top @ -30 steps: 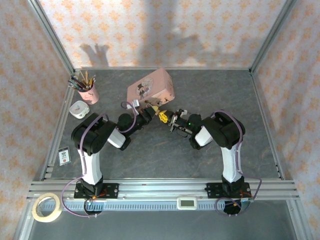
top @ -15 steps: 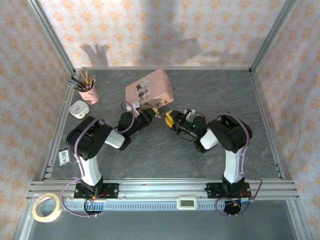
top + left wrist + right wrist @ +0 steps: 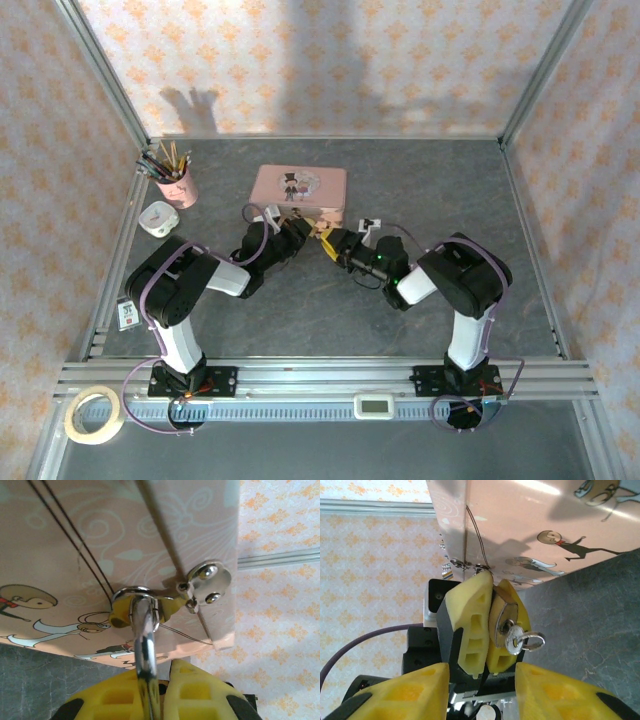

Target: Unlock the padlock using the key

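Half buried between the closed yellow fingers [image 3: 470,625] of the left gripper [image 3: 302,231], found the padlock [image 3: 503,614], brass body pinched from both sides, just in front of the pink tin [image 3: 300,185]. From the left wrist, saw its silvery shackle [image 3: 143,645] rising out of the finger pads and threaded through the ring [image 3: 132,594] of the tin's clasp, beside a shiny two-rivet plate [image 3: 206,582] on the tin's edge. From the right wrist, spotted the key [image 3: 510,632] seated in the end of the padlock body facing that camera, with a small split ring [image 3: 530,641] hanging off its head. Found the right gripper [image 3: 335,243] spread wide and empty, pads well apart, key and lock in the gap ahead of them and touched by neither pad. From above, placed both grippers nose to nose by the tin's near edge, around mid-table. Noted two thin dark lines running across the tin's illustrated side. Elsewhere, logged a pink cup of pencils [image 3: 176,182] at the far left, a small white object [image 3: 155,218] just in front of it, a card [image 3: 128,312] by the left rail and a tape roll [image 3: 90,415] at the near left corner
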